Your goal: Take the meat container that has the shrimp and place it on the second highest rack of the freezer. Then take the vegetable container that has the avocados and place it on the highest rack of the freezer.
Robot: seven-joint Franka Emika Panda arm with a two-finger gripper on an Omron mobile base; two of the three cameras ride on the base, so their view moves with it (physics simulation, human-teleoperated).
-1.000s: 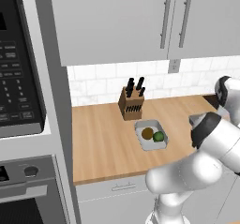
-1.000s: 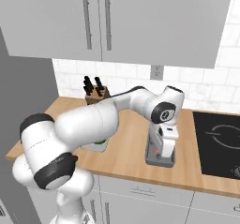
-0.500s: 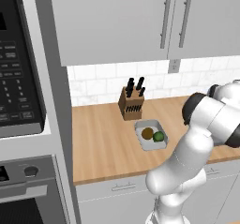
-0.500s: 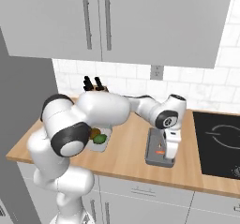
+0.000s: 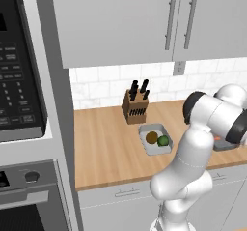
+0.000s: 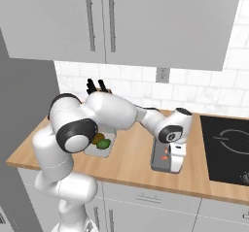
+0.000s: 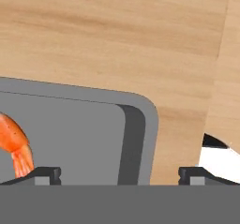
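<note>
Your gripper (image 7: 119, 174) hangs over the shrimp tray (image 7: 84, 138) on the wooden counter (image 7: 117, 35), fingers spread wide with nothing between them. In the hand view the tray's rim runs up between the two fingertips (image 7: 44, 174): one tip sits over the tray floor near the shrimp (image 7: 16, 145), the other over bare counter just outside the wall. So the wall lies across the gap, ready to be pinched. In the right base view the tray's long axis runs away from the counter edge, beside the cooktop (image 6: 228, 148). The avocados (image 6: 100, 141) sit in their own tray, well apart.
</note>
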